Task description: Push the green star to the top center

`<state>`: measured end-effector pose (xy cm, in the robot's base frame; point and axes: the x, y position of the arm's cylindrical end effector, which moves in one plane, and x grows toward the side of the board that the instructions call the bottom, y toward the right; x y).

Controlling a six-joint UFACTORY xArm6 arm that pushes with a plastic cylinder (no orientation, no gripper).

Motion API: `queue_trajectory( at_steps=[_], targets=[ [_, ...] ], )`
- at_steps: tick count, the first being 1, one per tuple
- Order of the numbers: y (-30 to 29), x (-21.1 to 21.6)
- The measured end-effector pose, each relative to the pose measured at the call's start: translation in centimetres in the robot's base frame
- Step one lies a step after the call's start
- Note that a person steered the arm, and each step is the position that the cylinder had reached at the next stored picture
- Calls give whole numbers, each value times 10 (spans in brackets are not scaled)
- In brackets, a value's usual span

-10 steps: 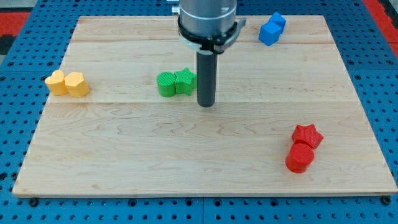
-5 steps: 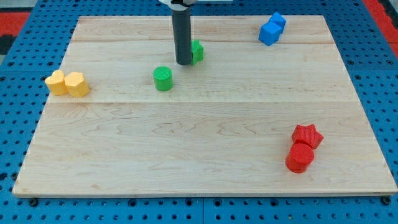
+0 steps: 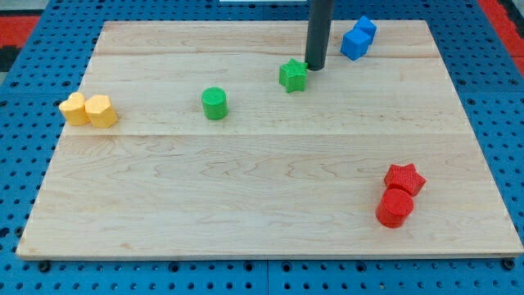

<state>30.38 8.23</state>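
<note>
Nearest the view's bottom, at the right, a red cylinder [image 3: 395,207] sits touching a red star [image 3: 405,178] just above it. Mid-left edge: two yellow blocks [image 3: 88,109] pressed side by side, one a heart, the other a hexagon. Further up, a green cylinder [image 3: 214,103] stands alone left of centre. Beyond it, the green star [image 3: 293,74] lies in the upper part of the board [image 3: 246,205], slightly right of the centre line and short of the top edge. My tip [image 3: 316,67] rests on the board just beside the star, at its upper right, touching or nearly so; contact cannot be confirmed. The rod is a plain pusher with nothing to open or close, and it holds nothing. Farthest, top right: two blue blocks [image 3: 358,38], cube-like, touching each other, near the rod but apart from it. Judgement: the star looks small, rigid and light, likely to slide easily on smooth wood and to spin if struck on a point. Best contact is a flat notch on its lower right side, pushing up and slightly to the view's left.
</note>
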Motion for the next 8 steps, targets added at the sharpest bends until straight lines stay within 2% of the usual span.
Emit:
queue_trajectory(
  at_steps=[2,3,4,5,6,7,8],
  targets=[
    [19,-1],
    [47,40],
    [-1,52],
    [-79,52],
    [-114,41],
    [-118,20],
    [-84,8]
  ],
)
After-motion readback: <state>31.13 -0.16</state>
